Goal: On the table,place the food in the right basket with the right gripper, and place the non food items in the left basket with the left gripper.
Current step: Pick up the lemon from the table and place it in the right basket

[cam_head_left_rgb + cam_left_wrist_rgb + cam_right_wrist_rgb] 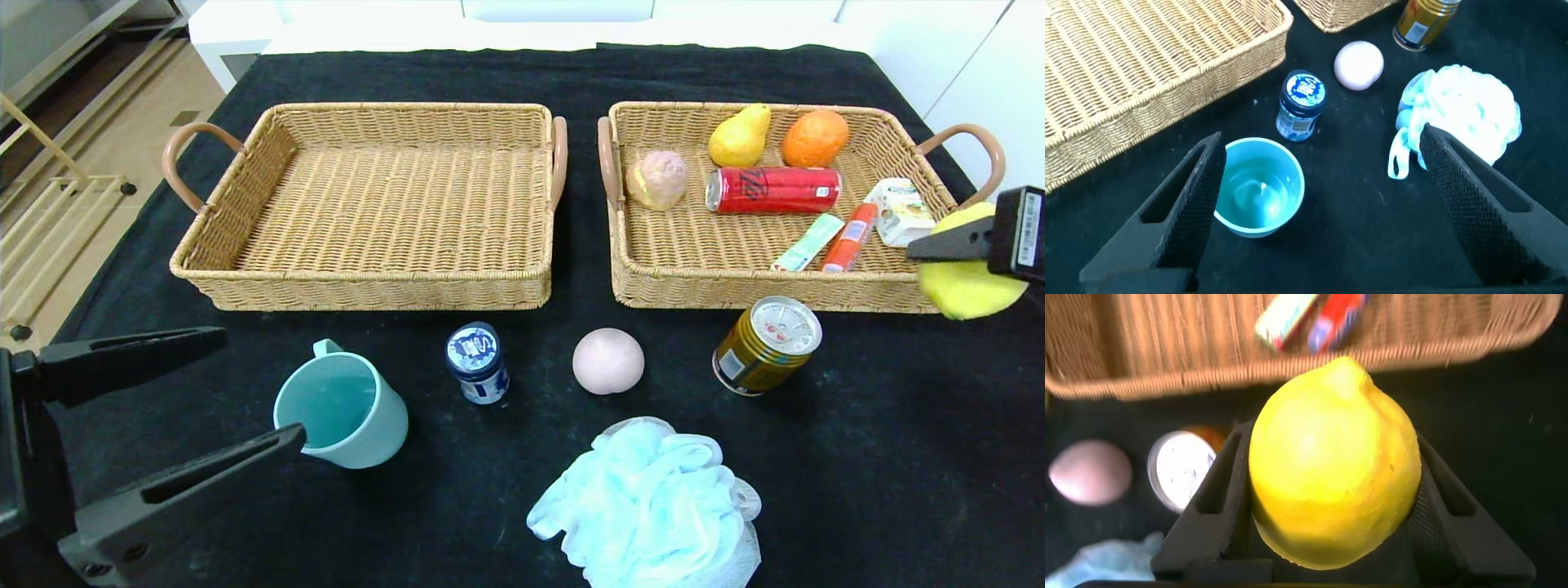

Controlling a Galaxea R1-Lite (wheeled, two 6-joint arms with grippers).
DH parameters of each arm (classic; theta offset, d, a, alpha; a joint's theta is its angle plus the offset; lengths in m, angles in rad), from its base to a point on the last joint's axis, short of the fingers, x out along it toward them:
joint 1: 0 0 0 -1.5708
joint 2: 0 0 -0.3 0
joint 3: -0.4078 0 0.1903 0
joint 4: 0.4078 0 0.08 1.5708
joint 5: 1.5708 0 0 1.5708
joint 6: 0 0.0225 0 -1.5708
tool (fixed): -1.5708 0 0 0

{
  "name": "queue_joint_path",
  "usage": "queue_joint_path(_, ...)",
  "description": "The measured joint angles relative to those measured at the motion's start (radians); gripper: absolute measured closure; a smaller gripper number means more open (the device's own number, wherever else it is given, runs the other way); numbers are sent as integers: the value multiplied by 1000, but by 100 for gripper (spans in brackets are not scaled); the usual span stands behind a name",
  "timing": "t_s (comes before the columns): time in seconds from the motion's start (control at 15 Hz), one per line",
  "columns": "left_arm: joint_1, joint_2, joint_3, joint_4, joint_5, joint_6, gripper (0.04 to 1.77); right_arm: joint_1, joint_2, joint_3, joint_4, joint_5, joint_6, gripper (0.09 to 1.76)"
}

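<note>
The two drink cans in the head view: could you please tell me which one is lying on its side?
The red can in the right wicker basket lies on its side; the gold can stands on the black table.

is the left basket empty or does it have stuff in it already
Empty. The head view shows only bare weave inside the left basket; the teal mug stands on the table in front of it.

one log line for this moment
right gripper: shut on yellow lemon, near right wicker basket | left gripper: open over teal mug
</note>
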Motion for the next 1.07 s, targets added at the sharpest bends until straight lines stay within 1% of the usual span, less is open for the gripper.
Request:
queue_joint_path(0.4, 0, -4, -1, 1, 0, 2, 9, -87, 187, -250, -2, 1, -41, 75)
queue_joint_path(0.53, 0, -4, -1, 0, 0, 1, 9, -115, 247, -309, -3, 1, -49, 75)
queue_joint_path(0.73, 0, -5, -1, 0, 0, 2, 9, -153, 313, -345, -29, 1, -52, 75)
queue_joint_path(1.07, 0, -10, -2, 0, 0, 2, 9, -189, 371, -350, -96, 1, -67, 75)
